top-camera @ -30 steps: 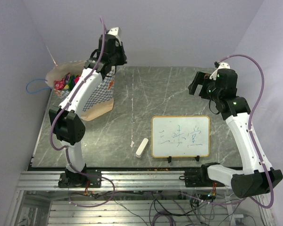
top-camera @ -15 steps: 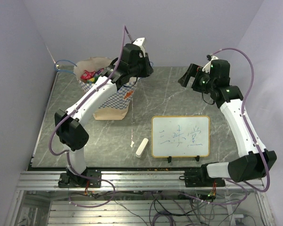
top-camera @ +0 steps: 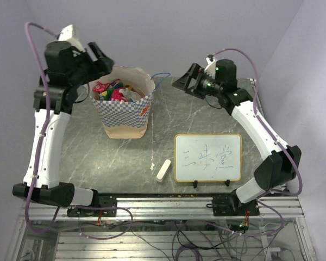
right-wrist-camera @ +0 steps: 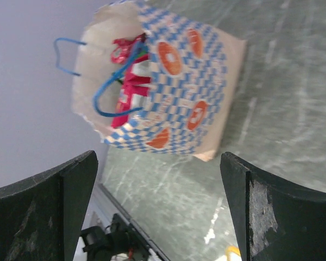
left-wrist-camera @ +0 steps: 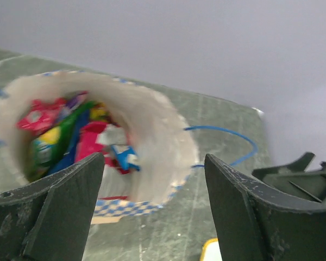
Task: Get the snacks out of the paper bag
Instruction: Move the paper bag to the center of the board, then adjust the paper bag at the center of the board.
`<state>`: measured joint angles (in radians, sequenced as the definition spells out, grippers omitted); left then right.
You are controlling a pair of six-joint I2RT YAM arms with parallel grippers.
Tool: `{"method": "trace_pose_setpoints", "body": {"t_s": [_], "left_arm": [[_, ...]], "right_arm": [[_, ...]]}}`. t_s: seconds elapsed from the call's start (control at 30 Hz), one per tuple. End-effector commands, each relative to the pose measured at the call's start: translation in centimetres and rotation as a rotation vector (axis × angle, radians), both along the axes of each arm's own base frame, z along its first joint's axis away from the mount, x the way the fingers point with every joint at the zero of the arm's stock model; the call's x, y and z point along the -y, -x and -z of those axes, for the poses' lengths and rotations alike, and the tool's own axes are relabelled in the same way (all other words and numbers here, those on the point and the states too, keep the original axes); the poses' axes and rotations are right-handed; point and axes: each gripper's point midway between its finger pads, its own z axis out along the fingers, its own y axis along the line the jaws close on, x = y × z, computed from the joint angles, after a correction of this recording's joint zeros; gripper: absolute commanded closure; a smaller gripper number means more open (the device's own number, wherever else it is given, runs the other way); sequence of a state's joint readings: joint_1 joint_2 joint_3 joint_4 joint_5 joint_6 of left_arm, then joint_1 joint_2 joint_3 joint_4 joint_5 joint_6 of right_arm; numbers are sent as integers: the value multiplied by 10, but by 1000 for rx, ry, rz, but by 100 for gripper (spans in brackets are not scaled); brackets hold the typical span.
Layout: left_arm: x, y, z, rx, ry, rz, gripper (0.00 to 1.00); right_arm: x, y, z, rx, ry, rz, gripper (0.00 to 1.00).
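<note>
Snacks [top-camera: 113, 91] all lie inside the standing paper bag [top-camera: 125, 117], the left claw [left-wrist-camera: 152, 163] and right claw [right-wrist-camera: 157, 157] hang wide open and empty near it, so both must grip it next.

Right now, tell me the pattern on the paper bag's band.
Blue-and-white checks with orange spots on the paper bag; the right wrist view shows it best.

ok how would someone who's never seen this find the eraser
Start at the framed whiteboard near the front edge of the table. To its left lies the eraser, a small plain white block, unlike the checkered paper bag farther back.
</note>
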<state>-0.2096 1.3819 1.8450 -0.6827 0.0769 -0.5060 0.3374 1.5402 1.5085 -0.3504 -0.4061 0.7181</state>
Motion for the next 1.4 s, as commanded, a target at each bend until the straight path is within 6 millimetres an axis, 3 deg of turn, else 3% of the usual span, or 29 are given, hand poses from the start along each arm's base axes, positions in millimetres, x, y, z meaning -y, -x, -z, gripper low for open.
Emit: {"method": "trace_pose_setpoints", "body": {"t_s": [0.0, 0.1, 0.2, 0.33, 0.5, 0.73, 0.97, 1.1, 1.17, 1.27, 1.33, 1.37], "left_arm": [[-60, 12, 45, -193, 26, -145, 15], [-110, 20, 62, -268, 108, -336, 10], [-136, 20, 79, -317, 191, -440, 9], [-146, 7, 111, -437, 296, -495, 10], [-160, -22, 115, -438, 329, -530, 10], [-180, -62, 155, -493, 387, -570, 19], [-203, -100, 170, -445, 402, -537, 27], [-207, -118, 161, -376, 378, -498, 49], [-204, -127, 144, -323, 375, -453, 62], [-197, -142, 117, -229, 397, -377, 89], [-189, -150, 90, -140, 424, -310, 93], [-185, -153, 75, -94, 433, -276, 93]], "right_arm": [[-51, 0, -36, 49, -172, -94, 4], [-70, -2, -37, 44, -189, -110, 3], [-77, -10, -40, 55, -168, -71, 1], [-76, -25, -24, -17, -125, -1, 5], [-88, -33, -13, -86, -122, -29, 28], [-94, -41, -15, -81, -99, -28, 35], [-91, -38, 1, -93, -36, -46, 61], [-91, -39, 2, -67, 0, -69, 79], [-92, -39, 1, -52, 20, -95, 89], [-95, -37, -3, -17, 33, -142, 100], [-98, -35, -6, 11, 31, -175, 100], [-109, -25, -9, 26, 24, -212, 100]]}}
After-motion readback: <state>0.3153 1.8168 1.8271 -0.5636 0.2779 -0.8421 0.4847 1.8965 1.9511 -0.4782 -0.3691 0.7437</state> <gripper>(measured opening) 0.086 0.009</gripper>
